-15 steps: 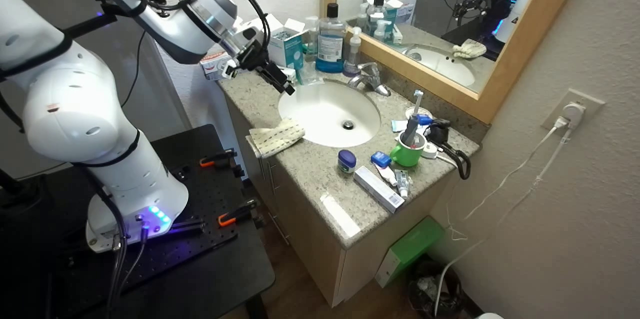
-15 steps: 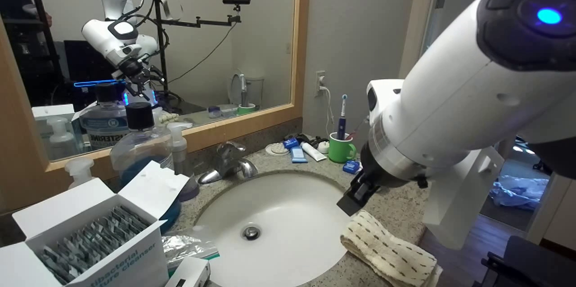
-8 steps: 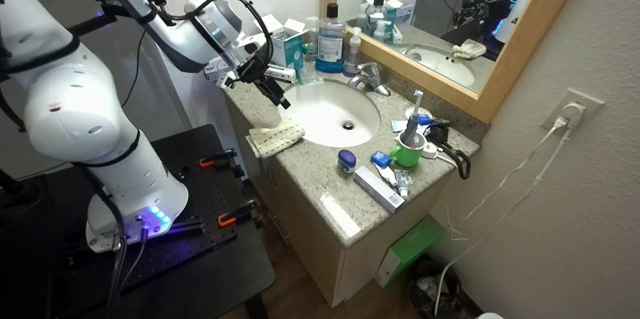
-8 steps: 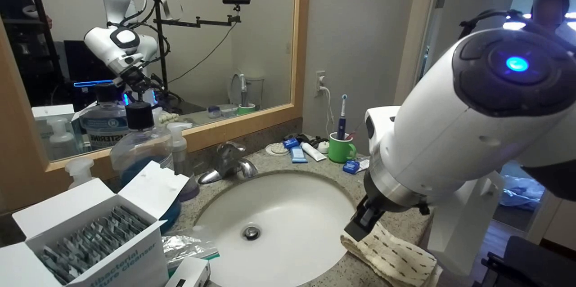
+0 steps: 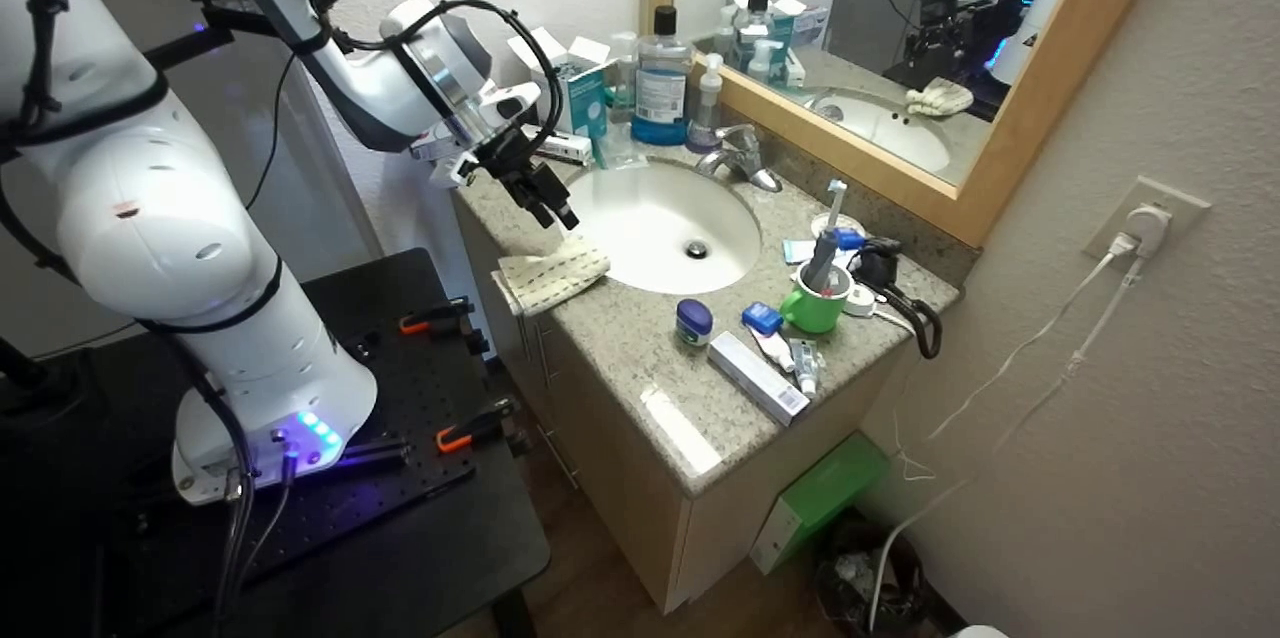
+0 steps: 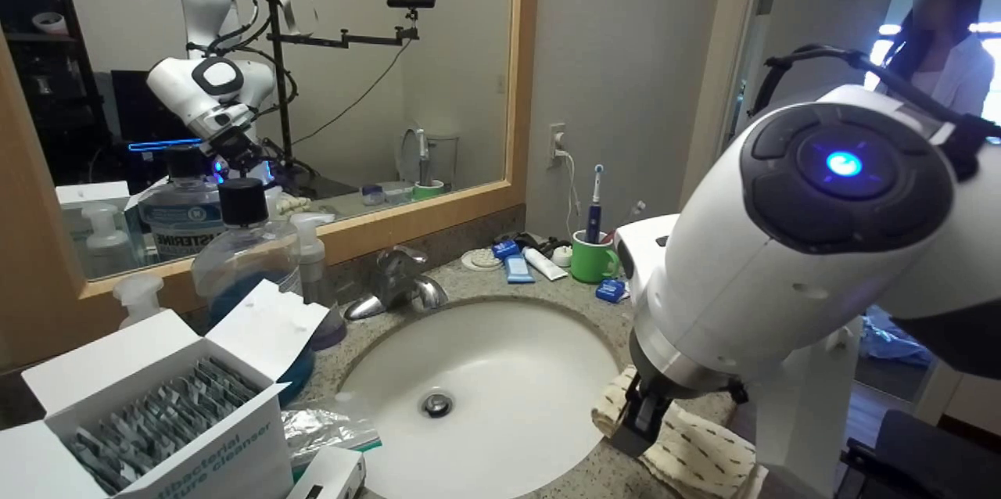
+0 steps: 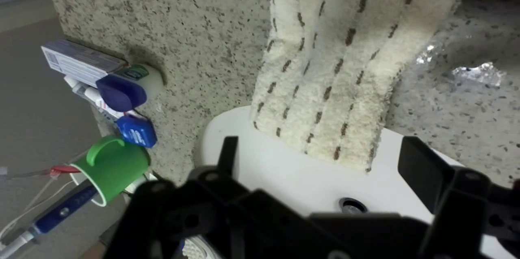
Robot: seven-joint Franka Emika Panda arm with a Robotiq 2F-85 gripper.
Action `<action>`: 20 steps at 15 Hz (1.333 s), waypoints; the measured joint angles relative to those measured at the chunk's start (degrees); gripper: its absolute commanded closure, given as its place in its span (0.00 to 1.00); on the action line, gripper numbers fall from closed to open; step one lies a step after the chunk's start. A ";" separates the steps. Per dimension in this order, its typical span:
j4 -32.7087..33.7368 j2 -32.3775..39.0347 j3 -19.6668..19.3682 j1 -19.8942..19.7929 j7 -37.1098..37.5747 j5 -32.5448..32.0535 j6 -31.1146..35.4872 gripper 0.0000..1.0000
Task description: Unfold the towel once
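The towel (image 5: 553, 276), cream with rows of dark dashes, lies folded on the counter at the sink's rim. One end laps over the white basin and the opposite end reaches the counter's front edge. My gripper (image 5: 562, 216) hovers above the basin end of it. In the wrist view the gripper (image 7: 320, 147) is wide open, its fingers apart with nothing held, and the towel (image 7: 325, 68) ends just past the line between the fingertips. In an exterior view the fingers (image 6: 640, 425) cover part of the towel (image 6: 704, 448); whether they touch it cannot be told there.
The sink basin (image 5: 665, 228) and faucet (image 5: 740, 158) lie beyond the towel. A green mug (image 5: 815, 303) with a toothbrush, a purple-capped jar (image 5: 693, 321) and a long box (image 5: 757, 378) stand on the counter. An open carton (image 6: 164, 405) and a mouthwash bottle (image 6: 246, 249) stand along the basin's far side.
My gripper has come down towards the towel and turned somewhat, so that both fingers now show in an exterior view. It has stayed open. The towel has not moved.
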 measured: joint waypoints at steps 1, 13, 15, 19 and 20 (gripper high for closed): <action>0.37 0.52 -0.12 0.42 -1.05 0.18 0.00 0.00; 5.11 7.64 -2.52 1.66 -8.96 2.78 0.00 0.10; 6.07 9.02 -2.98 1.66 -9.99 3.51 0.00 0.11; 7.51 11.16 -3.63 1.66 -10.23 4.07 0.00 0.42; 7.77 11.51 -3.71 1.66 -10.23 4.17 0.00 0.50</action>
